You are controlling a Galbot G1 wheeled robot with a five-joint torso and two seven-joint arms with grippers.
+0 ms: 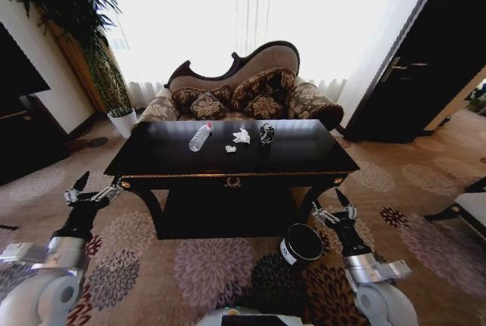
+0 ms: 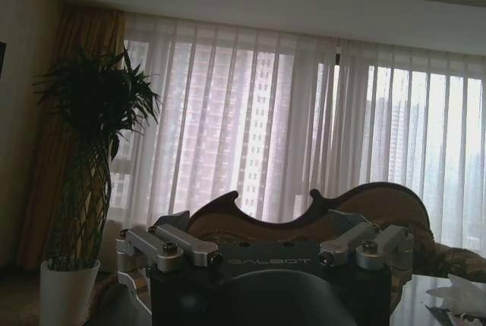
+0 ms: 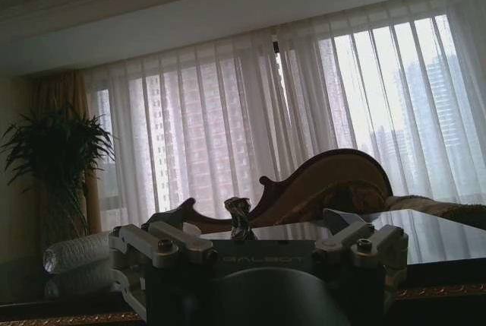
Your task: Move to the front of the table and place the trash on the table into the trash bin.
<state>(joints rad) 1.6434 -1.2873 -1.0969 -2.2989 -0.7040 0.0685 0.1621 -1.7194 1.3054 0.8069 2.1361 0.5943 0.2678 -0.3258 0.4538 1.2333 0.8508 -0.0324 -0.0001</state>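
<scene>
The glossy black table (image 1: 304, 160) stands straight ahead. On its top lie a crumpled white paper ball (image 1: 241, 136), a smaller white scrap (image 1: 230, 148) and a dark shiny wrapper (image 1: 266, 134). The wrapper (image 3: 239, 218) stands upright in the right wrist view, and white paper (image 2: 463, 295) shows in the left wrist view. The round dark trash bin (image 1: 302, 244) sits on the carpet under the table's front right. My left gripper (image 1: 95, 189) is open and empty, short of the table's front left corner. My right gripper (image 1: 331, 208) is open and empty beside the bin.
A clear plastic bottle (image 1: 200, 137) lies on the table left of the trash. An ornate sofa (image 1: 243, 90) stands behind the table. A white plant pot (image 1: 121, 121) and dark cabinet (image 1: 19, 113) are at the left, and a chair (image 1: 467, 208) at the right.
</scene>
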